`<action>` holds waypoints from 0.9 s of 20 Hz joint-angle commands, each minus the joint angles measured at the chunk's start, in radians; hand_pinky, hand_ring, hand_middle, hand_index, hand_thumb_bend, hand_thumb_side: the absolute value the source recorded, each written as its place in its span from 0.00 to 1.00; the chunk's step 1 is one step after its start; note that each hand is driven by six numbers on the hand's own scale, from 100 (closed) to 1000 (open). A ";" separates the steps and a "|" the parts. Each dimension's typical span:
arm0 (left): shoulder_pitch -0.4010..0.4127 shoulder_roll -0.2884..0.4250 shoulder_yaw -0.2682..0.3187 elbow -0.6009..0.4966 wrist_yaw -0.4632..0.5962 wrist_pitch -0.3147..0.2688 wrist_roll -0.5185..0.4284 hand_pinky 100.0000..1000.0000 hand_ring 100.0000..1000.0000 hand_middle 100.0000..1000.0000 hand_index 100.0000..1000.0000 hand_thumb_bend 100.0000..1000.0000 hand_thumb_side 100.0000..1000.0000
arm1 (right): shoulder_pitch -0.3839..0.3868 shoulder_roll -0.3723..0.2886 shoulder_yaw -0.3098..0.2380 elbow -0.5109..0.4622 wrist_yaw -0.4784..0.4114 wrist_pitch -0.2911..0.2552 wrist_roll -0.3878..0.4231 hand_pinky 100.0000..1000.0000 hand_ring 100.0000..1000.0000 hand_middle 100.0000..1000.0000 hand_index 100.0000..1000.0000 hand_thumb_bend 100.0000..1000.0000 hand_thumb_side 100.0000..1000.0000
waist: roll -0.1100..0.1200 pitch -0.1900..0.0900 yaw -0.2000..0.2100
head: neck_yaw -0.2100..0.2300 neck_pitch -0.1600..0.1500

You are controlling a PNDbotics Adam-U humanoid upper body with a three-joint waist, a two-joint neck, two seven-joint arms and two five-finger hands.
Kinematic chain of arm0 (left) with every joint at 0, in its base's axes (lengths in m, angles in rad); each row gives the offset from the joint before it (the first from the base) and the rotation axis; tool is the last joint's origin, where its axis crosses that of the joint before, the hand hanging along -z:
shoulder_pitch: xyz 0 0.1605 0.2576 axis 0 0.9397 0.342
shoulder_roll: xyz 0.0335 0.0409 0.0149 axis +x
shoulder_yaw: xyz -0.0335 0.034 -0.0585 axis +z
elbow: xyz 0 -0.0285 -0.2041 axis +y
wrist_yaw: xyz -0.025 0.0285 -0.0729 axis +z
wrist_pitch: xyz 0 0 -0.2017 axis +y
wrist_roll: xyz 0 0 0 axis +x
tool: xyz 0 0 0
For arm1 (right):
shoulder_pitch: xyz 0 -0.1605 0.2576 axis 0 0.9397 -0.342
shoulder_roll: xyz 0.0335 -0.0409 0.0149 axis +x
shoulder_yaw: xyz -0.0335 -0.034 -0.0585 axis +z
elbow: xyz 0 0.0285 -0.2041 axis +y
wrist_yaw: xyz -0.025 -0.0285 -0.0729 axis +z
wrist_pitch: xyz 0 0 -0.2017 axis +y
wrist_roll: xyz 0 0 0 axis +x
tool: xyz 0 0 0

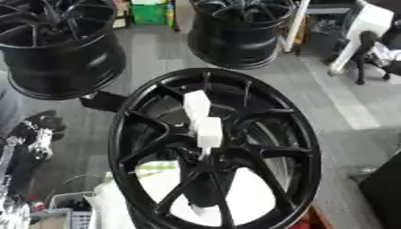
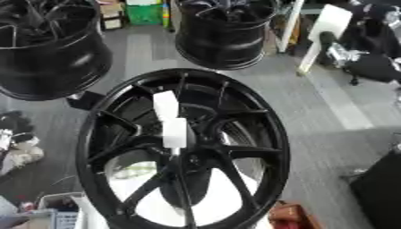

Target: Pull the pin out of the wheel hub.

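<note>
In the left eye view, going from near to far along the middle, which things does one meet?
Black wheel hub, nearest → white pin standing up from its centre → second black wheel rim on the grey floor → green box, farthest. No robot hand shows along the middle.

Grey plank floor [image 1: 344,89], green crate [image 1: 149,13]

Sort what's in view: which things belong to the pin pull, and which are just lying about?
Job: black wheel hub; white pin standing at its centre.
Lying about: two other black wheels, green box, white basket.
</note>
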 commanded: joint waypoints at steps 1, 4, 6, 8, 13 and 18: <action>-0.008 0.018 0.010 -0.014 -0.003 -0.001 0.007 0.73 0.70 0.63 0.77 0.07 0.55 | 0.062 0.066 -0.103 -0.020 0.128 0.058 -0.066 0.57 0.39 0.53 0.67 0.16 0.33 | 0.001 -0.005 -0.004 | 0.010 0.005; -0.009 0.018 0.014 -0.015 -0.004 -0.001 0.010 0.73 0.70 0.63 0.77 0.07 0.55 | 0.137 0.164 -0.176 -0.002 0.207 0.123 -0.131 0.59 0.43 0.59 0.74 0.18 0.31 | 0.004 -0.002 -0.008 | 0.016 0.005; -0.009 0.018 0.016 -0.015 -0.005 -0.001 0.013 0.73 0.70 0.63 0.77 0.07 0.55 | 0.180 0.229 -0.216 0.008 0.215 0.157 -0.185 0.60 0.45 0.64 0.78 0.19 0.31 | 0.006 0.000 -0.011 | 0.015 0.005; -0.009 0.019 0.016 -0.015 -0.005 0.000 0.014 0.73 0.70 0.63 0.77 0.07 0.55 | 0.212 0.280 -0.240 0.013 0.198 0.175 -0.233 0.60 0.46 0.66 0.80 0.20 0.31 | 0.006 0.001 -0.013 | 0.014 0.005; -0.011 0.017 0.015 -0.014 -0.005 0.000 0.013 0.73 0.70 0.63 0.77 0.07 0.55 | 0.254 0.358 -0.255 0.011 0.154 0.177 -0.317 0.60 0.46 0.66 0.79 0.20 0.30 | 0.007 -0.001 -0.014 | 0.010 0.005; -0.012 0.016 0.016 -0.015 -0.005 0.000 0.014 0.73 0.70 0.63 0.77 0.06 0.55 | 0.251 0.393 -0.247 -0.005 0.121 0.162 -0.340 0.60 0.46 0.64 0.78 0.19 0.30 | 0.008 0.001 -0.012 | 0.006 0.005</action>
